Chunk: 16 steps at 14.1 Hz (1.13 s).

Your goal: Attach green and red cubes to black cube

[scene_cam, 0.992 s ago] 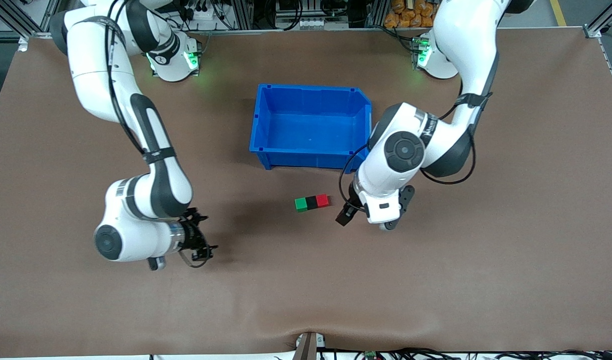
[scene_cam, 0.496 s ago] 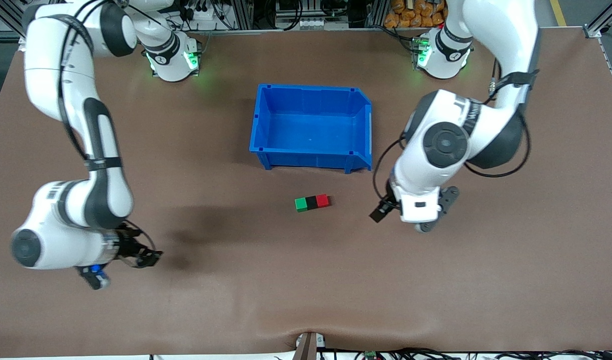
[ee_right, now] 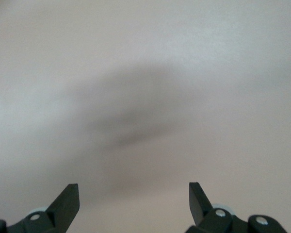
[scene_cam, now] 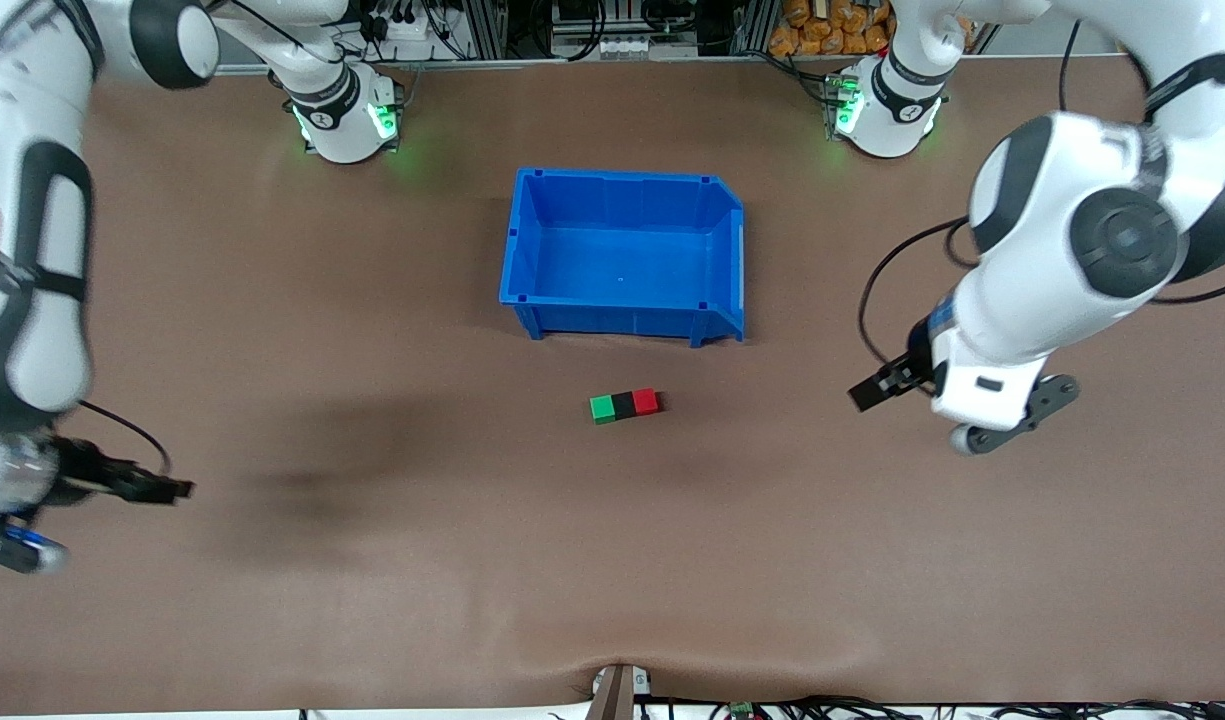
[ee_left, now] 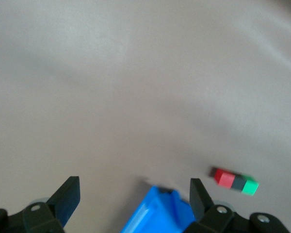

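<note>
The green cube, the black cube and the red cube lie joined in one row on the brown table, black in the middle, a little nearer to the front camera than the blue bin. The row also shows in the left wrist view: red, black, green. My left gripper is open and empty over the table toward the left arm's end, well apart from the row. My right gripper is open and empty over the table toward the right arm's end.
An empty blue bin stands at the table's middle; its corner shows in the left wrist view. The right wrist view shows only bare table and a shadow between its open fingers.
Both arms have swung away from the cube row, the left gripper toward the left arm's end and the right gripper toward the right arm's end. The cubes have not moved.
</note>
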{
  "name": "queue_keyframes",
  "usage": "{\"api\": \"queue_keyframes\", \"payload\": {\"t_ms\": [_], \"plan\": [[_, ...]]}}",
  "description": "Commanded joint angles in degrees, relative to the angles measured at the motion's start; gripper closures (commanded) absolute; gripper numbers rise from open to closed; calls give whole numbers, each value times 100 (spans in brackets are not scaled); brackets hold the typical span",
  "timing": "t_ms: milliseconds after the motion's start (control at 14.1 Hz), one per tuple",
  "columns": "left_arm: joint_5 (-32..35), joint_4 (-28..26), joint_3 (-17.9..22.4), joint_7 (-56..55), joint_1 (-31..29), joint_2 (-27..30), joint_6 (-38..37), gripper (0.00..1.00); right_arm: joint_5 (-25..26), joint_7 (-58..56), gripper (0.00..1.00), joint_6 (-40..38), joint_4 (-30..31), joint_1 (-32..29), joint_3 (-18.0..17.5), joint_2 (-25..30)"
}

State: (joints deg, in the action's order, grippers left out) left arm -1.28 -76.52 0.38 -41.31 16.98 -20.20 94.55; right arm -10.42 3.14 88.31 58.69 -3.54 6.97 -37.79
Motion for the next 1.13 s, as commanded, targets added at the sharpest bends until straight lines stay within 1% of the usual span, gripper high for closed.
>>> {"api": "queue_keyframes", "payload": {"t_ms": [0,71,142,283,354,425,496,567,638,709,780,850,1063], "plan": [[111,-135,-38,736,-212,375,-226,0,320,-525,0,-1231,388,-103,-117,1096],[154,-135,-29,999,-247,489,-366,0,390,-525,0,-1541,467,-121,-126,1299],[268,-126,-29,1167,-265,586,-411,0,409,-516,0,-1527,885,-138,-117,1701],[435,-144,-64,1283,-265,771,-438,0,574,-508,0,-915,2122,-104,-126,2710],[436,-144,-73,1396,-265,798,-481,0,671,-508,0,-416,2903,-95,-135,3255],[436,-135,-81,1615,-257,824,-543,0,698,-516,0,-45,3502,-77,-178,3696],[436,-135,-64,1817,-265,929,-569,0,742,-499,0,-24,3682,-25,-196,3857],[427,-144,-64,1871,-274,999,-570,0,778,-507,0,28,3684,2,-188,3867],[427,-144,-64,1863,-265,1035,-578,0,995,-508,0,72,3536,37,-196,3841],[436,-144,-73,1863,-265,1079,-613,0,1346,-481,0,55,3021,142,-188,3797],[444,-153,-90,1959,-265,1149,-692,0,1549,-464,0,12,2564,169,-188,3623],[436,-153,-82,2177,-257,1176,-710,0,1603,-446,0,3,2385,178,-188,3517],[436,-232,-82,2364,-265,1369,-772,0,1516,-437,0,-287,2427,64,-170,3498]]}}
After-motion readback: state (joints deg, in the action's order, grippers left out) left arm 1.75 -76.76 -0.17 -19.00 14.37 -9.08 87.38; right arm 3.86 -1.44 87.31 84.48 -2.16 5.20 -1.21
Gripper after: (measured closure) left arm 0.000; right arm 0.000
